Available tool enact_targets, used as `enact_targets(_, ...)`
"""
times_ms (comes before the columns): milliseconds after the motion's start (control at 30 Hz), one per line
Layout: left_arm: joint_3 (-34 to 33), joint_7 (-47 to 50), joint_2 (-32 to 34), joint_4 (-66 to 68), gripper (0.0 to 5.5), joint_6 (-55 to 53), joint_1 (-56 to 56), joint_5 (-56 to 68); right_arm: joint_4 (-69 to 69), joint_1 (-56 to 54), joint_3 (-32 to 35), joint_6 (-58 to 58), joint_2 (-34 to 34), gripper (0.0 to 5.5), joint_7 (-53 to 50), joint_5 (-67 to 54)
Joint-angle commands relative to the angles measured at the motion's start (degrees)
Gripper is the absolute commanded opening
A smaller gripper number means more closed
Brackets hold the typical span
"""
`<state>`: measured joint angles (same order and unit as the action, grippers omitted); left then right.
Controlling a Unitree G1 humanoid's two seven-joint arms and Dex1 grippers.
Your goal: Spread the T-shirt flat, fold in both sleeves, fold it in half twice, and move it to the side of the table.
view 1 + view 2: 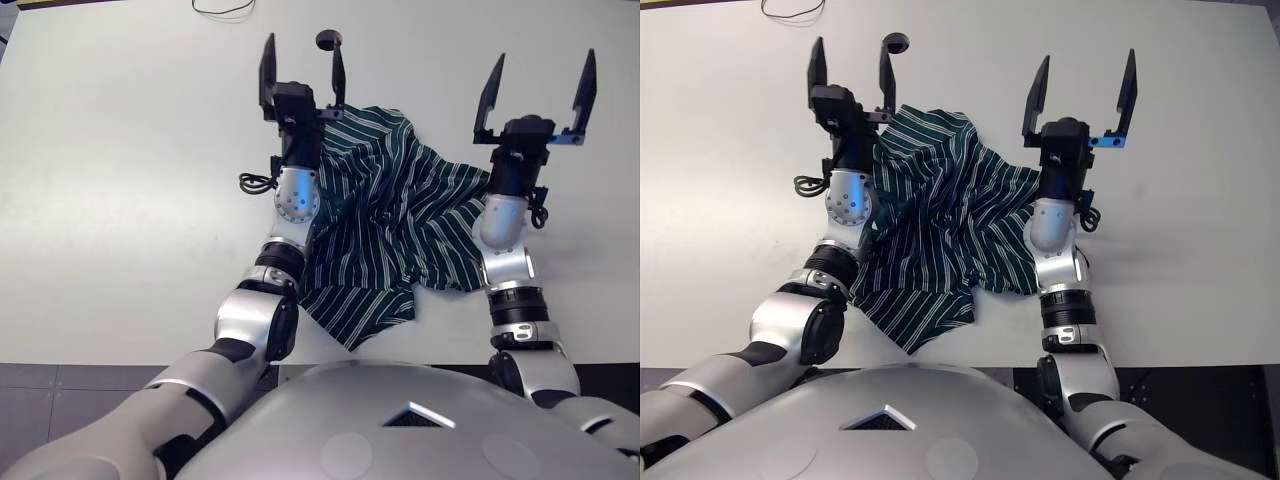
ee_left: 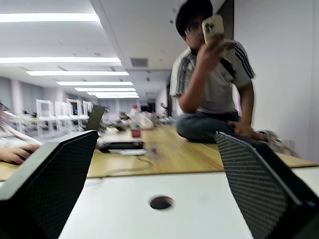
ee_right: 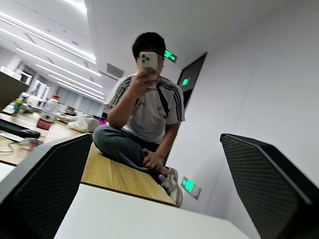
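**Item: T-shirt** (image 1: 390,220). Dark green with thin white stripes. It lies in a crumpled heap on the white table (image 1: 120,180), about midway along the near edge. One flap reaches almost to that edge, and the far side of the heap bunches up towards the table's middle. The cloth is creased and folded over itself, and neither the sleeves nor the collar can be picked out. Not yet spread flat.

**Handling (judged).** Light, soft and limp with no stiffness, so it should drape and sag from any hold and drag across the table top rather than slide as a piece. Not fragile. Best taken by a pinch on an outer edge or corner, such as the flap at the near edge or the rim on the far side, one hold per arm and well apart, so that the heap can be pulled open. A pinch in the bunched middle would likely catch several layers.

**Left gripper** (image 1: 303,70). Just beyond the heap's far left corner, fingers wide apart, holding nothing. Its forearm lies along the shirt's left side.

**Right gripper** (image 1: 540,88). Beyond the heap's right side, fingers wide apart, holding nothing. Its forearm touches the shirt's right edge.

**Also present.** A round hole (image 1: 329,40) in the table, just beyond the left gripper. A dark cable (image 1: 225,10) at the far edge.
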<state>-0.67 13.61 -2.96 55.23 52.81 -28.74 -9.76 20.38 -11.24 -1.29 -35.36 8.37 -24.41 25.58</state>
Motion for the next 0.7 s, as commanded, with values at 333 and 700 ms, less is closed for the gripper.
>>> enact_targets(333, -2.0, -8.4, 0.7, -10.9, 4.38, -2.8, 6.5, 10.1, 1.4, -0.5, -3.7, -0.4, 0.5, 4.74, 20.5, -16.4)
enact_targets(700, -3.7, -8.0, 2.3, -13.6, 4.38, -3.0, 9.0, 9.3, 4.3, -1.9, -5.4, -0.3, -0.7, 4.74, 19.9, -11.6)
